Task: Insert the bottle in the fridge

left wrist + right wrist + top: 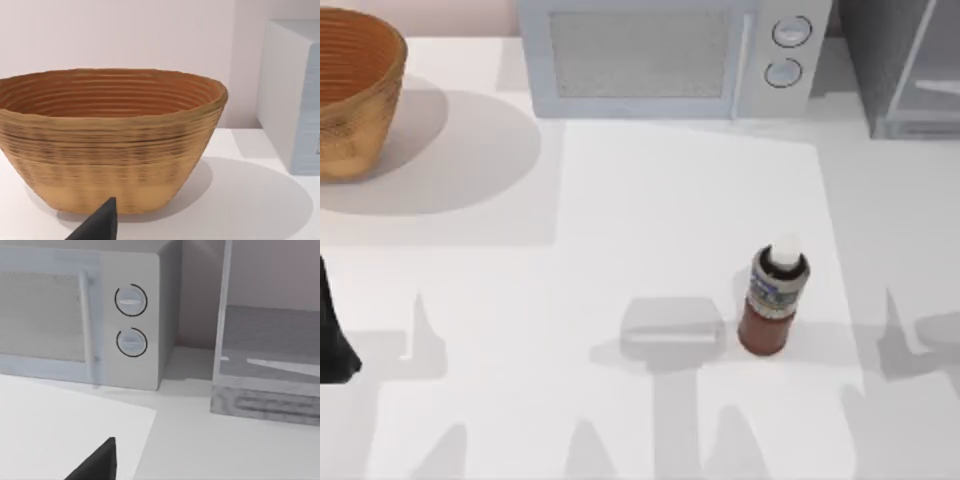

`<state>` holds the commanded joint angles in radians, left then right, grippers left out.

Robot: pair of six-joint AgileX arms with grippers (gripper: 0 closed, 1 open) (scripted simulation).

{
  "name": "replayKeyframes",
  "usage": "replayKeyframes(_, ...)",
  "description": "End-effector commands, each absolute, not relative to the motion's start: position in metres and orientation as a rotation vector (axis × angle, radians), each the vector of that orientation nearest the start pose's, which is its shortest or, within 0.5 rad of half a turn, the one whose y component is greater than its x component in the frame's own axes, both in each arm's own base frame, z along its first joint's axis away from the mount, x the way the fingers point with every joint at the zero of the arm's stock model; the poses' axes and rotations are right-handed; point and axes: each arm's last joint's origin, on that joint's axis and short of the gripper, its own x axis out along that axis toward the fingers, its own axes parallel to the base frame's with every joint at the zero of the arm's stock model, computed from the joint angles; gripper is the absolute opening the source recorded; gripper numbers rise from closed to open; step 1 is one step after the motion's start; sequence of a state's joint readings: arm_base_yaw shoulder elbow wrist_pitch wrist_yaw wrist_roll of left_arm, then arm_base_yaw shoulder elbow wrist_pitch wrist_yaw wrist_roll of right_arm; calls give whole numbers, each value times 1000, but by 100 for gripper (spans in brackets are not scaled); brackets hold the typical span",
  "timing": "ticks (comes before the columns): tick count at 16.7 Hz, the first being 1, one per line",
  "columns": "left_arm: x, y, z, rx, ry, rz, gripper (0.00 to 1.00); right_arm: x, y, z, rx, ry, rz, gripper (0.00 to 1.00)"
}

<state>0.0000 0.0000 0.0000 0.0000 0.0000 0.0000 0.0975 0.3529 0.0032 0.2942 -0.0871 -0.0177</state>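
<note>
A small reddish-brown bottle point(772, 300) with a white cap stands upright on the white table, right of the middle. The dark-grey fridge point(905, 65) stands at the back right corner, and its pale-framed translucent panel point(270, 365) faces the right wrist camera. A dark tip of my right gripper point(97, 462) hangs above the table, well short of the fridge. Facing the woven basket is a dark tip of my left gripper point(100, 225). Part of my left arm point(335, 340) shows at the table's left edge, far from the bottle.
A pale microwave point(660, 55) with two round knobs point(131, 300) stands at the back, just left of the fridge. A brown woven basket point(350, 90) sits at the back left corner. White table surface surrounds the bottle.
</note>
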Motion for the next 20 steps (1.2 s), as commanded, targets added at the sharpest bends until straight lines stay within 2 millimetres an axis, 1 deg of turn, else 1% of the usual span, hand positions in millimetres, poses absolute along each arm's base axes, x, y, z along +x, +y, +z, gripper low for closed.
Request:
replayKeyframes(4,106,-1,160,0,0,0,100,142,25,150,-35,112,288,100)
replayKeyframes(14,106,-1,160,0,0,0,100,167,54,125,-47,183,526,100)
replayKeyframes(20,106,-1,160,0,0,0,100,175,75,98,-56,222,680,100)
